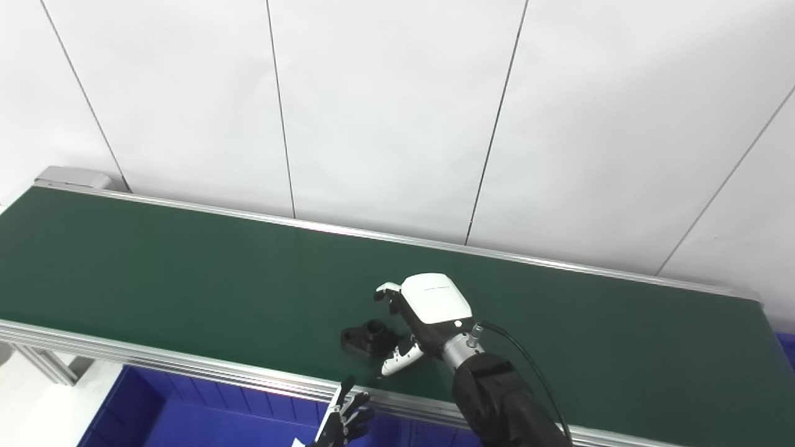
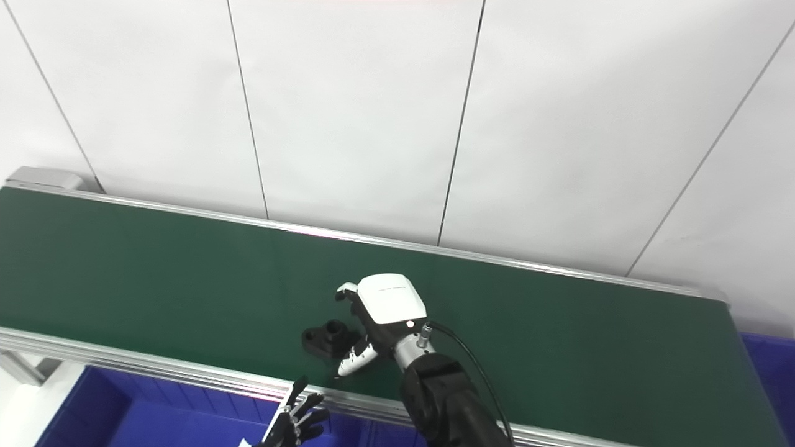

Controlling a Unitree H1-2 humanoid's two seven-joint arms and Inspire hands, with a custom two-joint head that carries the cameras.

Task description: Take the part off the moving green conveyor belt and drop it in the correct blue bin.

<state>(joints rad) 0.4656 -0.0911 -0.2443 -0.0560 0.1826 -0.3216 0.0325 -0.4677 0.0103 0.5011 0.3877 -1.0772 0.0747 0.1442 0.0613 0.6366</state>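
A small black part (image 1: 366, 336) with a round boss lies on the green conveyor belt (image 1: 155, 273), near its front rail. My right hand (image 1: 416, 320) reaches over the belt from the right, fingers curled around the part's right side, thumb low by the front edge. Whether the fingers have closed on the part I cannot make out. My left hand (image 1: 345, 422) hovers below the front rail above a blue bin (image 1: 186, 416), fingers spread and holding nothing.
The belt runs from upper left to lower right between aluminium rails (image 1: 186, 366). A white panelled wall (image 1: 397, 112) stands behind it. Another blue bin corner (image 1: 785, 347) shows at the far right edge.
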